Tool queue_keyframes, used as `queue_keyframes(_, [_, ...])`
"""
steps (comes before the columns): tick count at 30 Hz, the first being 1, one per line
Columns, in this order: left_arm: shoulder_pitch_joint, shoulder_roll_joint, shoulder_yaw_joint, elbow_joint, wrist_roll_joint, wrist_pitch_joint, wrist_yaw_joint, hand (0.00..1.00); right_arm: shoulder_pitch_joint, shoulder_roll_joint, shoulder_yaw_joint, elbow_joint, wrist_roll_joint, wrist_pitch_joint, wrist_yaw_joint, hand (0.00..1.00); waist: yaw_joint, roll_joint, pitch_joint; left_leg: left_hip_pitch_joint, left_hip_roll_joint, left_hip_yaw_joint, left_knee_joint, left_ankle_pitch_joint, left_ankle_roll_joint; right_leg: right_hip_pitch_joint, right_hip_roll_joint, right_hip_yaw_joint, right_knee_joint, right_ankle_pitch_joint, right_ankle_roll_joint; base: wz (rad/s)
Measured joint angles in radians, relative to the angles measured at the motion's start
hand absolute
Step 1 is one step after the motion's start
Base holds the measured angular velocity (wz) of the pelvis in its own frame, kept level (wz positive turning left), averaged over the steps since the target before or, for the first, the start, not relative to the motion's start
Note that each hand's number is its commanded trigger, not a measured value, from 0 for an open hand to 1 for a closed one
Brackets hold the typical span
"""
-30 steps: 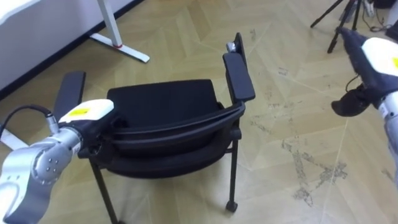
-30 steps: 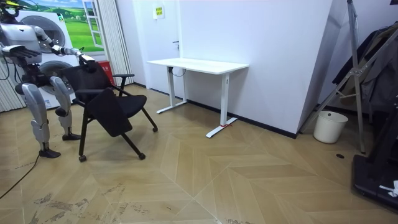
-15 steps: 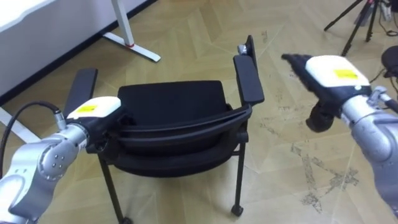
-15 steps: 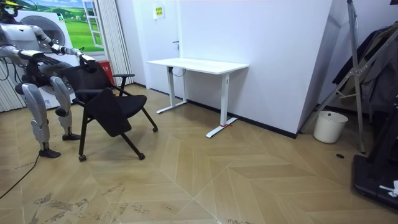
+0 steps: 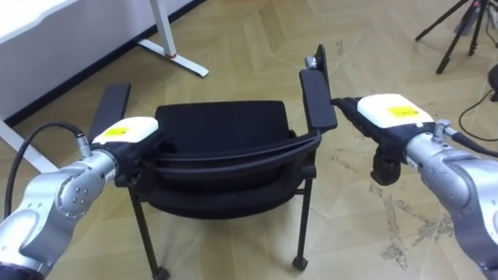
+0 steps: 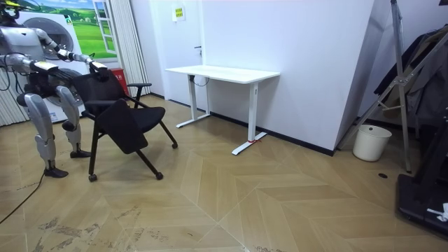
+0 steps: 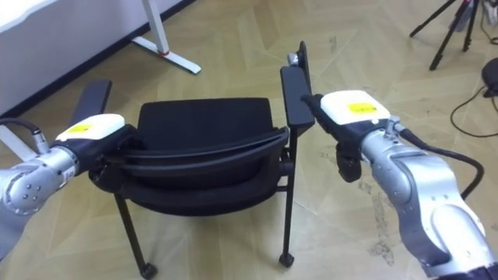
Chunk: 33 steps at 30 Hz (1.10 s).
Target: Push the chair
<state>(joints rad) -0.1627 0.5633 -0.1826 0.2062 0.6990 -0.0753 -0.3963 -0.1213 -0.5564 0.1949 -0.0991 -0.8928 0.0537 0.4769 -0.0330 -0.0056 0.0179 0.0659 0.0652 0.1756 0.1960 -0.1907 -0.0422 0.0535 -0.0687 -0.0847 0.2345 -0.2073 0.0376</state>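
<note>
Here, the black chair [image 5: 218, 136] stands in centre of frame, backrest toward robot. Left hand [image 5: 124, 136] lies on backrest's top, centre left; its grip I cannot tell. Right hand [image 5: 385, 117], centre right, is stretched flat, holds nothing, tips at the armrest [image 5: 315, 97].

Herringbone wood floor [image 6: 280, 203], scuffed at near left; white desk [image 6: 222, 72] against the far wall, small yellow sign [image 6: 178, 12] above its left end; landscape poster [image 6: 70, 21] far left; white bucket [image 6: 371, 142] and dark stand [image 6: 400, 77] at right.
</note>
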Motion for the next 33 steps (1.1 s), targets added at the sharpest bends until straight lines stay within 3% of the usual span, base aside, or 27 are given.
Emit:
queue_keyframes(7, [-0.008,0.000,-0.022,0.000,0.000,-0.004,0.021,1.00,0.000,0.000,0.068,0.000,0.023,-0.001,0.000,0.00,0.013,0.000,0.0000,-0.001,0.000,-0.001,-0.002,0.000,0.000,0.003,0.001,-0.002,-0.012,0.001,0.000,0.00])
queue_keyframes(18, [-0.034,-0.001,-0.066,0.007,-0.006,0.000,0.032,1.00,-0.020,0.061,0.143,0.000,0.021,0.040,0.003,0.00,0.024,0.001,-0.0014,-0.004,-0.001,-0.027,-0.002,0.000,0.000,0.015,-0.001,-0.030,-0.013,0.001,0.000,0.06])
queue_keyframes(22, [-0.049,-0.001,-0.077,0.011,-0.009,0.000,0.036,1.00,-0.050,0.064,0.176,0.000,0.023,0.038,0.004,0.00,0.022,0.000,-0.0020,-0.022,-0.001,-0.040,0.004,0.001,-0.001,0.004,-0.002,-0.045,-0.010,0.001,0.000,0.09])
queue_keyframes(33, [-0.060,-0.001,-0.087,0.012,-0.009,0.001,0.040,1.00,-0.078,0.128,0.178,0.000,0.024,0.030,0.022,0.00,0.015,-0.006,-0.0051,-0.038,-0.003,-0.069,0.010,0.002,-0.002,0.002,-0.003,-0.066,-0.009,0.001,0.000,0.05])
